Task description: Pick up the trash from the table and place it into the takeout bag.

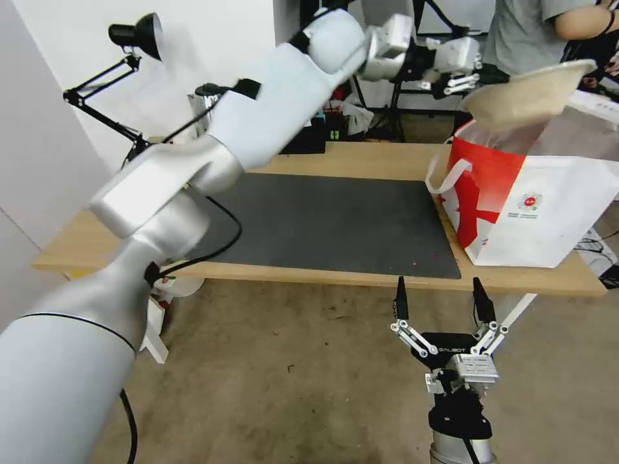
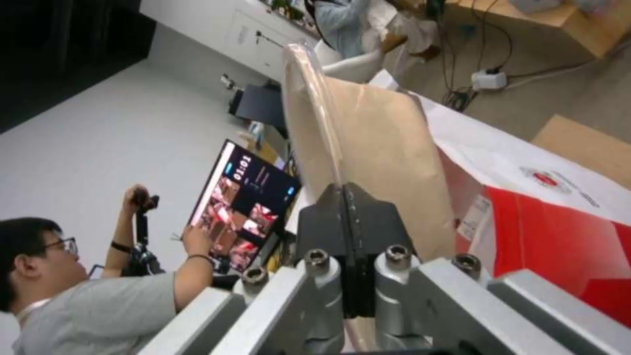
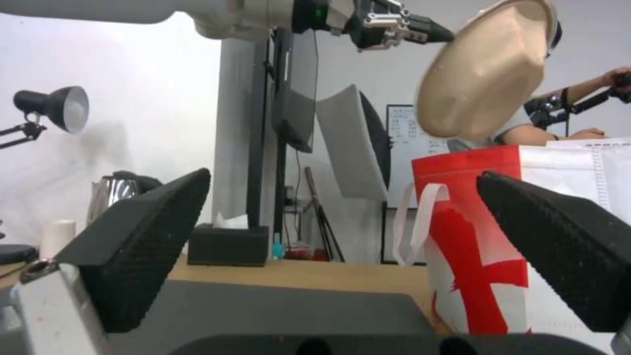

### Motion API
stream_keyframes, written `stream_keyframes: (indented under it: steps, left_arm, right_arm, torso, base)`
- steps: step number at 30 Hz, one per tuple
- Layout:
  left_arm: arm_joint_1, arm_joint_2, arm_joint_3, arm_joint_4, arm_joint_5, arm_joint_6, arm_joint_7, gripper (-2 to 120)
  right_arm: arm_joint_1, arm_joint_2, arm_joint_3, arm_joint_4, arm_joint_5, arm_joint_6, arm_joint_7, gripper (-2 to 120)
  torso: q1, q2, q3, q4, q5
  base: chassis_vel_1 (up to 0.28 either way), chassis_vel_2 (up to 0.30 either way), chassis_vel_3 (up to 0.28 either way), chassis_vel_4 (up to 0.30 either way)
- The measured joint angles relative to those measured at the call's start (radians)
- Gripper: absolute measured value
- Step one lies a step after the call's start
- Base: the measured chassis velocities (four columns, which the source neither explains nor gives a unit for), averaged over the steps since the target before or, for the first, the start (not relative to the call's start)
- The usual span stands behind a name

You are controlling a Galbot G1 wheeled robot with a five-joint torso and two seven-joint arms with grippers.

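Left gripper is high over the far side of the table, fingers pinched tight on the rim of the round beige-filled bowl; the bowl tilts steeply just beyond the fingertips, hanging above the open mouth of the takeout bag; the bag stands directly below the claw, beside the dark grey mat; right gripper waits low at the table's near edge, fingers spread wide, nothing between them.
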Motion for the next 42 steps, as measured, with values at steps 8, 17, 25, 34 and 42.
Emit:
stream_keyframes:
  steps: [8, 17, 25, 34, 42]
  left_arm:
    - [0.034, 0.003, 0.027, 0.008, 0.000, -0.016, -0.019, 0]
    - [0.049, 0.004, 0.048, 0.009, 0.001, -0.030, -0.035, 0]
    - [0.067, 0.005, 0.056, 0.015, 0.000, -0.045, -0.056, 0]
    - [0.064, 0.006, 0.059, 0.010, -0.004, -0.049, -0.058, 0]
    - [0.058, 0.006, 0.067, 0.008, -0.017, -0.050, -0.062, 22]
  right_arm:
    - [0.000, 0.000, 0.000, 0.000, 0.000, 0.000, 0.000, 100]
    - [0.000, 0.000, 0.000, 0.000, 0.000, 0.000, 0.000, 100]
    - [0.000, 0.000, 0.000, 0.000, 0.000, 0.000, 0.000, 100]
    - [0.000, 0.000, 0.000, 0.000, 0.000, 0.000, 0.000, 100]
    - [0.000, 0.000, 0.000, 0.000, 0.000, 0.000, 0.000, 100]
  torso:
    - [0.000, 0.000, 0.000, 0.0001, -0.0003]
    - [0.000, 0.000, 0.000, 0.0001, -0.0003]
    - [0.000, 0.000, 0.000, 0.0001, -0.0002]
    - [0.000, 0.000, 0.000, 0.0001, -0.0002]
    - [0.000, 0.000, 0.000, 0.0001, -0.0002]
  base:
    - [0.000, 0.000, 0.000, 0.000]
    - [0.000, 0.000, 0.000, 0.000]
    - [0.000, 0.000, 0.000, 0.000]
    - [0.000, 0.000, 0.000, 0.000]
    - [0.000, 0.000, 0.000, 0.000]
